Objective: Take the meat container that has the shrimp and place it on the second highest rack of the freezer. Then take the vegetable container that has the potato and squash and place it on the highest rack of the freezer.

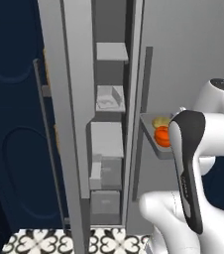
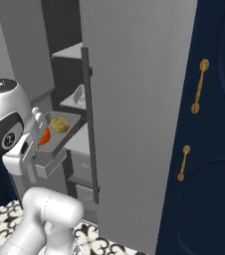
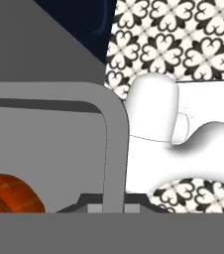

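No readable text, labels, brand marks, numbers or signs except small brand marks on the robot arm: none on freezer (image 1: 183, 49), none on navy cabinets (image 2: 214, 124), none on tray (image 2: 59, 142).

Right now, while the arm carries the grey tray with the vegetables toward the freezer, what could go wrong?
1. The tray is gripped only at one rim by the gripper, so it may tip, and the potato or the squash could roll out.
2. The tray hangs beside the edge of the freezer door; it could hit it on the way in.
3. The highest rack sits well above the tray, so the lift could knock its front edge.
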Motion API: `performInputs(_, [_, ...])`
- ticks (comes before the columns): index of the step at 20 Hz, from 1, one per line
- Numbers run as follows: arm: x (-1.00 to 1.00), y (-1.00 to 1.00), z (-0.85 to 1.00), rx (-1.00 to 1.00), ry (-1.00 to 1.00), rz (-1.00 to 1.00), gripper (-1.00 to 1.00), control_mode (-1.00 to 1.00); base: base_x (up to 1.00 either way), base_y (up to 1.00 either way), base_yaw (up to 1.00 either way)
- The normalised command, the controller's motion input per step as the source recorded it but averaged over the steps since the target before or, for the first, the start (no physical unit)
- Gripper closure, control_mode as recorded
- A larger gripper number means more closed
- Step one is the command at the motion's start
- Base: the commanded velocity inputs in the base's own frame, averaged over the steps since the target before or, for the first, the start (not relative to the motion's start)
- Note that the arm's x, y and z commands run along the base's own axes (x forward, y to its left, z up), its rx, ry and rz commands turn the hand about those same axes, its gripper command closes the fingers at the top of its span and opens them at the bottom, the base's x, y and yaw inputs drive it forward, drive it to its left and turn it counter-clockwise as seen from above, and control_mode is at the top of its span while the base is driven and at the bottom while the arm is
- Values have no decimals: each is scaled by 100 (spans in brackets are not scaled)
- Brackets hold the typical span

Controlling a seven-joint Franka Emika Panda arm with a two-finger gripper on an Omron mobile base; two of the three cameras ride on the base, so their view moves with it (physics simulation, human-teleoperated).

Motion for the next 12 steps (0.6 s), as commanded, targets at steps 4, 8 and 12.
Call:
performInputs(4, [0,0,0,0,0,0,100,100,43,1,37])
performInputs(8, [0,0,0,0,0,0,100,100,62,0,33])
performInputs(12, [0,0,0,0,0,0,100,100,59,0,20])
